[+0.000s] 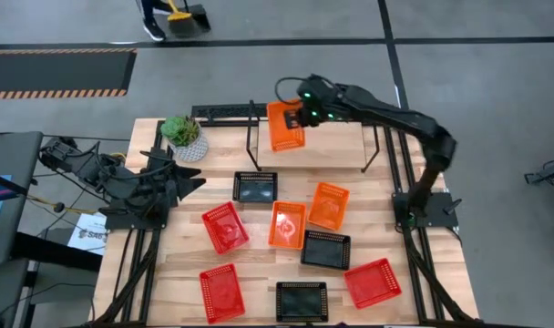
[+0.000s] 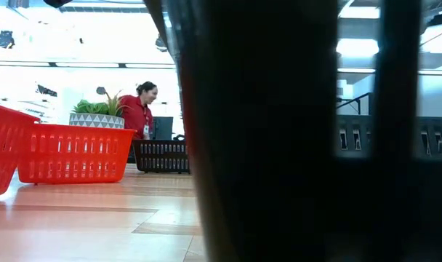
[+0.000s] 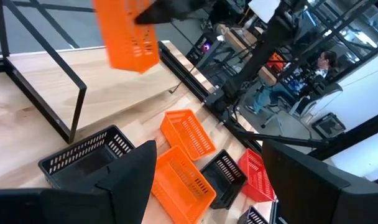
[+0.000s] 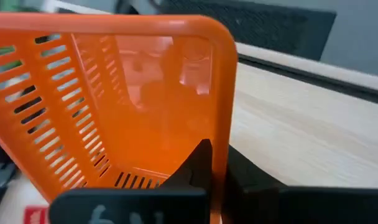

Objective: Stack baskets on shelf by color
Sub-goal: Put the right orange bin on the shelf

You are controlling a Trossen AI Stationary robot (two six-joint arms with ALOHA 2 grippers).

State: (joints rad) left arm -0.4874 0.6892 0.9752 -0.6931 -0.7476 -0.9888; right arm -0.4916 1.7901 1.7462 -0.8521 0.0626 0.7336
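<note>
My right gripper reaches over the far side of the table and is shut on an orange basket, which hangs tilted over the left end of the shelf. The left wrist view shows this basket in the air above the shelf board. On the tabletop lie two more orange baskets, three red ones and three black ones. My left gripper waits open at the table's left side, holding nothing. My right gripper pinches one wall of the orange basket at its rim, close to a corner. One finger is inside the basket and the other is outside. The fingers slant down from the table's far right. The basket hangs tilted, clear of the shelf.
A white plant pot stands at the table's far left corner, beside the shelf. In the low view a dark thing close to the camera hides most of the table. A person in red stands in the room behind.
</note>
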